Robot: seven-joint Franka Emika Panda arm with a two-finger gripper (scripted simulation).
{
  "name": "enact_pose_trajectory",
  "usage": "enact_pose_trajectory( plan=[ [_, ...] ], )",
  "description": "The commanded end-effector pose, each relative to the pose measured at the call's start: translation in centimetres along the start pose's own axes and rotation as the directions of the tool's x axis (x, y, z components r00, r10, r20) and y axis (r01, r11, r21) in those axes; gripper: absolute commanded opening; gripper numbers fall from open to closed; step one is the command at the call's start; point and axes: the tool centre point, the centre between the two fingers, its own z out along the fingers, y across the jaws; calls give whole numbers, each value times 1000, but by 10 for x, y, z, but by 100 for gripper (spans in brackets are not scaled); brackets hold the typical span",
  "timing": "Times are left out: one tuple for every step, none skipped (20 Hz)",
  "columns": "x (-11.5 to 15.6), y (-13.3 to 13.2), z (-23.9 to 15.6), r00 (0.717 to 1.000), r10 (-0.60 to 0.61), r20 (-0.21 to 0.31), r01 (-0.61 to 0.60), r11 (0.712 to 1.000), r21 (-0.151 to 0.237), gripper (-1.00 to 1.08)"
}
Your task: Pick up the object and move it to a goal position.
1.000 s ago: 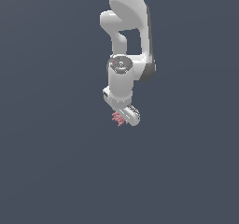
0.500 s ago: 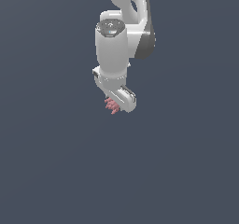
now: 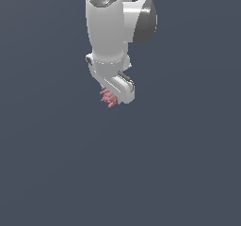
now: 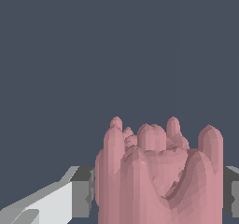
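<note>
Just above the middle of the exterior view, the gripper (image 3: 114,99) is clamped on the object (image 3: 108,97) — a small pinkish-red block with jagged ridges, poking out below the white hand. In the wrist view the object (image 4: 158,176) fills the lower right, a grey finger pad (image 4: 83,192) pressed against its flank. It looks rigid and light, but the ridged faces offer uneven contact — a hold across the broad sides seems safest.

The white arm's gripper (image 3: 114,98) points down, clasping the pinkish-red jagged object (image 3: 108,97).
</note>
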Motion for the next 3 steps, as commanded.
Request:
enact_pose_trajectory(
  plan=[
    [1,0,-5,1000,-1,1,1,1000,-1,-100],
    [1,0,-6,1000,-1,1,1,1000,-1,-100],
    [1,0,-6,1000,-1,1,1,1000,-1,-100]
  ],
)
